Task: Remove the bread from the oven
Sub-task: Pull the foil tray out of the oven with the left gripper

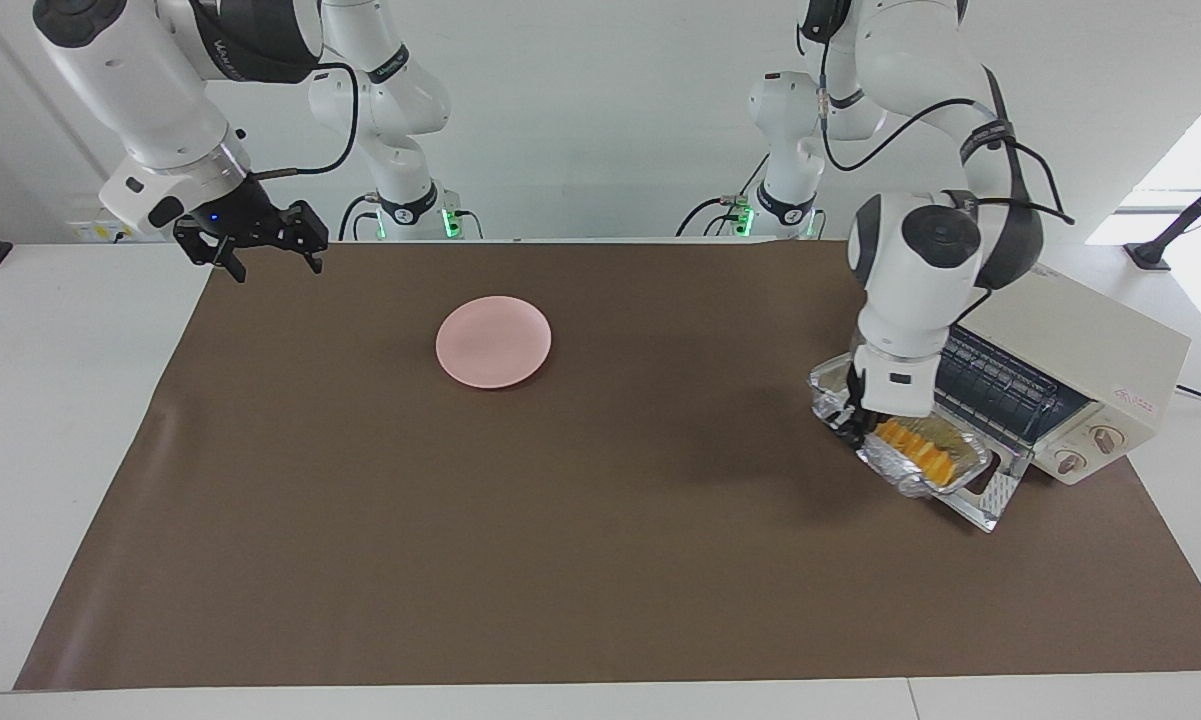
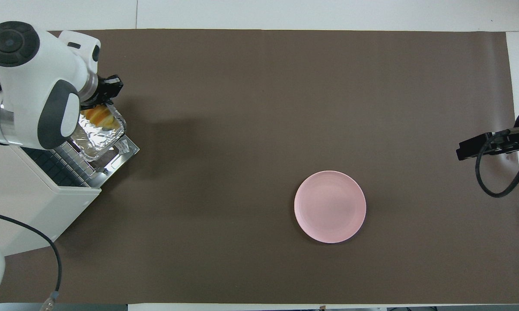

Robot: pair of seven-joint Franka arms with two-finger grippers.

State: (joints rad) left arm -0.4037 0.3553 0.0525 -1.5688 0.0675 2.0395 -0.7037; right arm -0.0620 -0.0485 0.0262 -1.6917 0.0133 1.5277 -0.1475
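Observation:
The cream-white oven [image 1: 1080, 350] stands at the left arm's end of the table with its glass door [image 1: 995, 495] dropped open. My left gripper holds a crinkled silver foil tray [image 1: 910, 475] over the open door, and the golden-orange bread [image 1: 920, 450] lies in it. My left gripper [image 1: 853, 425] points down at the end of the tray and bread away from the oven's knobs. From overhead, the left arm covers part of the bread [image 2: 100, 116] and tray [image 2: 97, 140]. My right gripper [image 1: 270, 262] hangs open and empty over the mat's edge at the right arm's end, waiting.
A pink plate [image 1: 493, 341] sits empty on the brown mat [image 1: 600, 560], toward the right arm's end; it also shows in the overhead view [image 2: 329, 206]. The oven's wire rack [image 1: 1000, 385] shows inside. The oven's power cable [image 2: 47, 246] trails beside the oven.

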